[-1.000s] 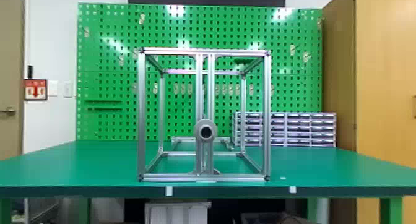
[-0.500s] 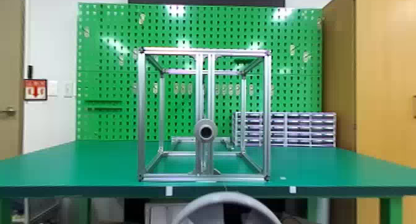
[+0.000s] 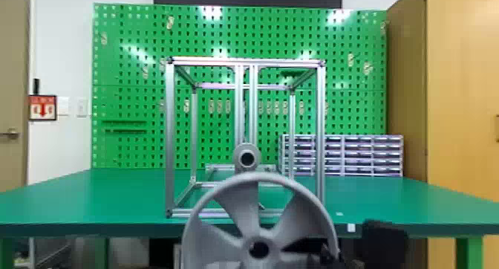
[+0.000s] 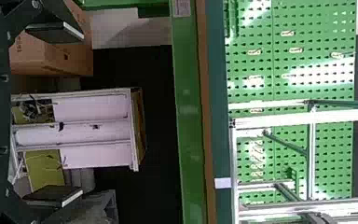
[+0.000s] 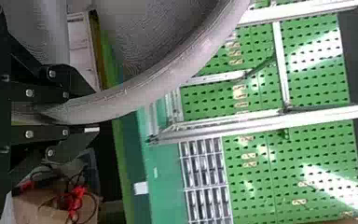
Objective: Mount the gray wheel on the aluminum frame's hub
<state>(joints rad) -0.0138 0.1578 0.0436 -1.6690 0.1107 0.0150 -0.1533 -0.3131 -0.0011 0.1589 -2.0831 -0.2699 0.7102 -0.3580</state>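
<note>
Wheel rim sits between the two fingers of your right gripper [image 3: 328, 253], which closes on it at the wheel's four o'clock in the head view. Your gray wheel [image 3: 248, 188] is at six o'clock in that view, upright, with its spokes and round center opening facing you, and its lower part cut off by the bottom edge. It is off the hub [image 3: 247, 158], which shows just above the rim's twelve o'clock, mounted on the middle uprights of the aluminum frame [image 3: 170, 138]. The wheel is nearer you than the frame and overlaps the frame's six o'clock side from your viewpoint.

Your left gripper [image 4: 81, 113] has its fingers wide apart in the left wrist view, with nothing between their tips.

The frame stands on the green table [image 3: 122, 197]. Behind it you see a green pegboard [image 3: 130, 149], and a drawer unit [image 3: 365, 155] sits toward four o'clock, partly behind the frame's uprights. A red and white sign [image 3: 43, 107] hangs on the wall at nine o'clock.
</note>
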